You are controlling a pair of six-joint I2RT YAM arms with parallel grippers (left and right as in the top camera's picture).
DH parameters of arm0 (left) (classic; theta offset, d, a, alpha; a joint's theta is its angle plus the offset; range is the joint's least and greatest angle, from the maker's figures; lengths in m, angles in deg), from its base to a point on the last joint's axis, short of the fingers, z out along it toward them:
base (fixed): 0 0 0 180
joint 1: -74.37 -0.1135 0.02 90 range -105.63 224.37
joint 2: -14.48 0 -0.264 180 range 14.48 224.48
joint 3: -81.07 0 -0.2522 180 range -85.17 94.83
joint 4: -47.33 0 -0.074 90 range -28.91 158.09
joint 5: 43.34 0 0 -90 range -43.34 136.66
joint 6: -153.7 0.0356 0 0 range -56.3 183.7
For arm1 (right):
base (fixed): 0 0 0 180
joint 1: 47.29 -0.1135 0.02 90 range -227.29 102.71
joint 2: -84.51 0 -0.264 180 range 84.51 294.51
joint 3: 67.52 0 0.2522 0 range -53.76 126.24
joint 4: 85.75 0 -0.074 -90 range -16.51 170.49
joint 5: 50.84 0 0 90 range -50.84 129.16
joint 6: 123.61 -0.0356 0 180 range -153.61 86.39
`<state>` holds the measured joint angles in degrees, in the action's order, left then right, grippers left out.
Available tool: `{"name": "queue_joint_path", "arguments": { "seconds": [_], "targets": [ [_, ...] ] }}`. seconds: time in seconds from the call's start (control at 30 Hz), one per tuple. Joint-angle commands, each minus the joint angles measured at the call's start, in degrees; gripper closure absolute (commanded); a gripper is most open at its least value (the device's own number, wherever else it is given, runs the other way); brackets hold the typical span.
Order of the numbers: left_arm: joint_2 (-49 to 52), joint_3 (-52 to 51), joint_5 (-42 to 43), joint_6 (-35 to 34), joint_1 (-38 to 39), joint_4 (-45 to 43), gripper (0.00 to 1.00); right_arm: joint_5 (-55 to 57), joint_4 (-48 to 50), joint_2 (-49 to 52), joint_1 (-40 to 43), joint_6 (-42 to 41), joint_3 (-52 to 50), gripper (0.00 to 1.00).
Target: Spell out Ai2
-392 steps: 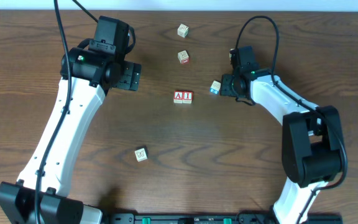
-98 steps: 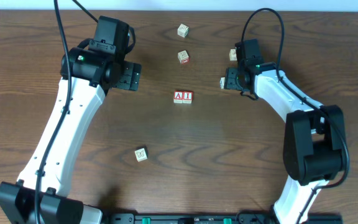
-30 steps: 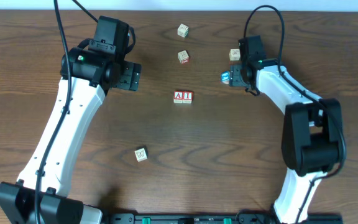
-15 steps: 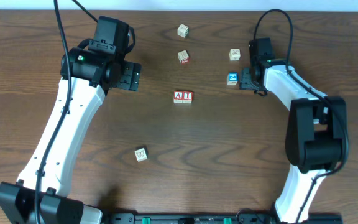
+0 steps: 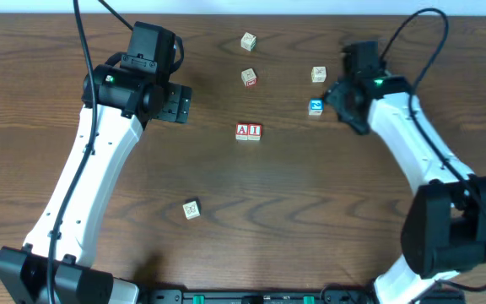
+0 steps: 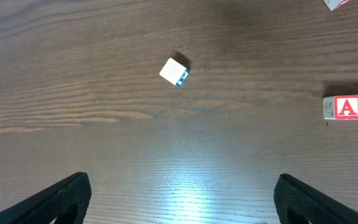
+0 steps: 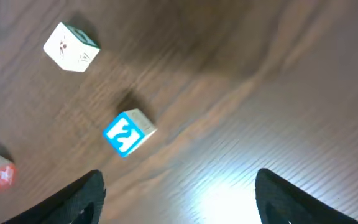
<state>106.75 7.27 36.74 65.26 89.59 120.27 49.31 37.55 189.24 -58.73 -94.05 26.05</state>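
- Overhead: the A block (image 5: 242,130) and I block (image 5: 255,130) sit touching, A on the left, so the word already reads in order. The 2 block (image 5: 315,106) lies well apart to their right, blue 2 face up. The right gripper (image 5: 341,103) is just beside it, not over it. The left gripper (image 5: 177,103) hangs well away, which I judge keeps the path to the word free.
- Left wrist: its jaws are spread wide with nothing between them. A spare block (image 6: 174,71) lies ahead, and A and I show at the right edge.
- Right wrist: these jaws are also spread wide and hold nothing. The 2 block (image 7: 128,134) sits ahead and left of the gap, outside the fingers. I would centre over it, grip its sides so the 2 stays up, then set it against the I's right side.
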Motion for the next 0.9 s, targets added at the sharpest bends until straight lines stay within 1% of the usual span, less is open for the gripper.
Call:
{"name": "queue_joint_path", "arguments": {
  "seconds": [0.0, 0.07, 0.13, 0.23, 0.33, 0.4, 0.6, 0.67, 0.7, 0.77, 0.87],
  "targets": [
    [0.2, -0.13, -1.01, 0.39, 0.13, 0.17, 0.05, 5.4, 0.33, 0.15, -4.26, -21.4, 0.02, 0.22],
    [0.2, -0.13, -1.01, 0.39, 0.13, 0.17, 0.05, 3.52, 2.73, 1.14, -4.42, -24.65, 0.02, 0.22],
    [0.2, -0.13, -1.01, 0.39, 0.13, 0.17, 0.05, 4.13, 4.28, 2.25, -4.83, -26.25, 0.02, 0.23],
    [0.2, -0.13, -1.01, 0.39, 0.13, 0.17, 0.04, 3.67, 4.42, 4.59, -4.35, -28.26, 0.02, 0.23],
    [0.2, -0.13, -1.01, 0.39, 0.13, 0.17, 0.05, 0.39, 5.05, 7.28, -3.15, -30.86, 0.02, 0.27],
    [0.2, -0.13, -1.01, 0.39, 0.13, 0.17, 0.05, -1.27, 7.13, 8.9, -3.17, -31.06, 0.02, 0.31],
    [0.2, -0.13, -1.01, 0.39, 0.13, 0.17, 0.05, -1.73, 12.2, 11.15, -2.8, -31.04, 0.02, 0.44],
    [0.2, -0.13, -1.01, 0.39, 0.13, 0.17, 0.05, -1.6, 12.7, 11.54, -2.64, -31.04, 0.02, 0.52],
    [0.2, -0.13, -1.01, 0.39, 0.13, 0.17, 0.04, -1.62, 12.98, 11.72, -2.6, -31.01, 0.02, 0.58],
    [0.2, -0.13, -1.01, 0.39, 0.13, 0.17, 0.05, -1.66, 13.4, 12.24, -2.43, -31.01, 0.02, 0.64],
    [0.2, -0.13, -1.01, 0.39, 0.13, 0.17, 0.05, -1.84, 13.38, 12.79, -2.34, -30.99, 0.02, 0.62]
  ]
}}
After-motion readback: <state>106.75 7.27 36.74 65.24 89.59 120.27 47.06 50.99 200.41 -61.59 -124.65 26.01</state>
